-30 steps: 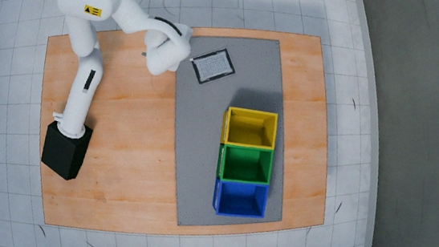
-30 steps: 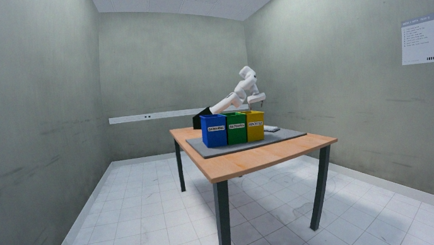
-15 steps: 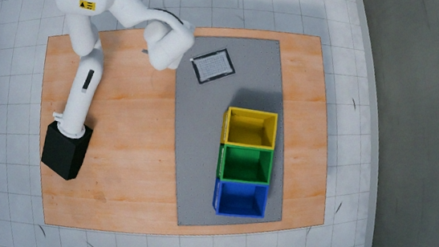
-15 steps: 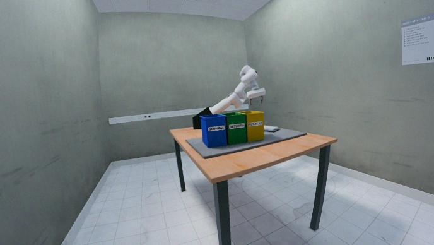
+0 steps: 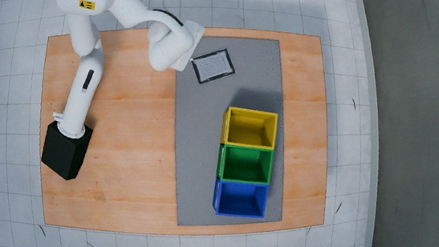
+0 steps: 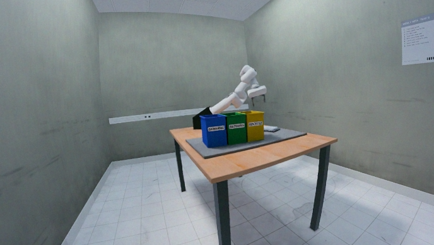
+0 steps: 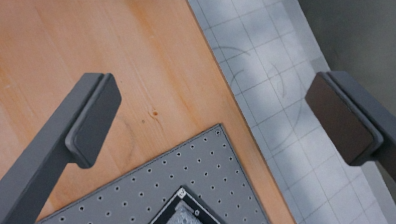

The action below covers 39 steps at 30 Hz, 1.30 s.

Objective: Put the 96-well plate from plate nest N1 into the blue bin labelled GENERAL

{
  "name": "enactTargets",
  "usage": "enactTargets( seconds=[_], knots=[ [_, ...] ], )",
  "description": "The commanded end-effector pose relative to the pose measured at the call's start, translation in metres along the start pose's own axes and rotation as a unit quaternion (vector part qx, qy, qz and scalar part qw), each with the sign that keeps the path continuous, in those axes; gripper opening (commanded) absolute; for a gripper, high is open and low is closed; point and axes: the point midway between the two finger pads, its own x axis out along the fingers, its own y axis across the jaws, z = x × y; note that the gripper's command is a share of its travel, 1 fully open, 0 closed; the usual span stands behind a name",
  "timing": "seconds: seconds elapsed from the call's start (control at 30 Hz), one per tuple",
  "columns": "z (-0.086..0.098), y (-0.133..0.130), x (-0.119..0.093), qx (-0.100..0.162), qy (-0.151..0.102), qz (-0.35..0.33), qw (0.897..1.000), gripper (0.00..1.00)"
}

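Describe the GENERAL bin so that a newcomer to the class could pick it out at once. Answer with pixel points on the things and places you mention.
On the wooden table (image 5: 131, 123) (image 6: 268, 155) lies a grey perforated mat (image 5: 199, 158) (image 6: 195, 144) (image 7: 145, 182), bearing three bins in a touching row. The GENERAL bin (image 5: 241, 205) (image 6: 215, 137) stands at the row's end farthest from the 96-well plate (image 5: 213, 66) (image 6: 271, 129) (image 7: 184, 218). It alone is blue; its neighbours are green and yellow.

One arm; one gripper with two fingers; three bins, one each of blue, green and yellow; three bin labels; one plate in one nest; one grey mat; one table; one wall notice.
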Motion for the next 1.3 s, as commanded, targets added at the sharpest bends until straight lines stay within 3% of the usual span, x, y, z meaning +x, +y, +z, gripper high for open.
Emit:
enactTargets(
  seconds=[0.0, 0.1, 0.2, 0.4, 0.5, 0.67, 0.77, 0.97, 1.07, 1.23, 1.27],
  knots=[
    [-0.017, -0.008, -0.018, 0.001, 0.039, -0.023, 0.999, 0.37],
    [-0.019, -0.008, -0.020, 0.001, 0.039, -0.023, 0.999, 0.37],
    [-0.029, -0.011, -0.031, 0.008, 0.080, -0.051, 0.995, 0.37],
    [-0.038, -0.014, -0.040, 0.008, 0.082, -0.052, 0.995, 0.37],
    [-0.048, -0.015, -0.051, 0.018, 0.122, -0.081, 0.989, 0.37],
    [-0.056, -0.016, -0.060, 0.018, 0.124, -0.082, 0.989, 0.37],
    [-0.066, -0.016, -0.072, 0.030, 0.161, -0.112, 0.980, 0.37],
    [-0.074, -0.016, -0.081, 0.031, 0.163, -0.113, 0.980, 0.37],
    [-0.081, -0.015, -0.094, 0.045, 0.199, -0.144, 0.968, 0.37],
    [-0.087, -0.014, -0.104, 0.046, 0.201, -0.145, 0.968, 0.37],
    [-0.089, -0.014, -0.109, 0.051, 0.212, -0.156, 0.963, 0.37]
  ],
)
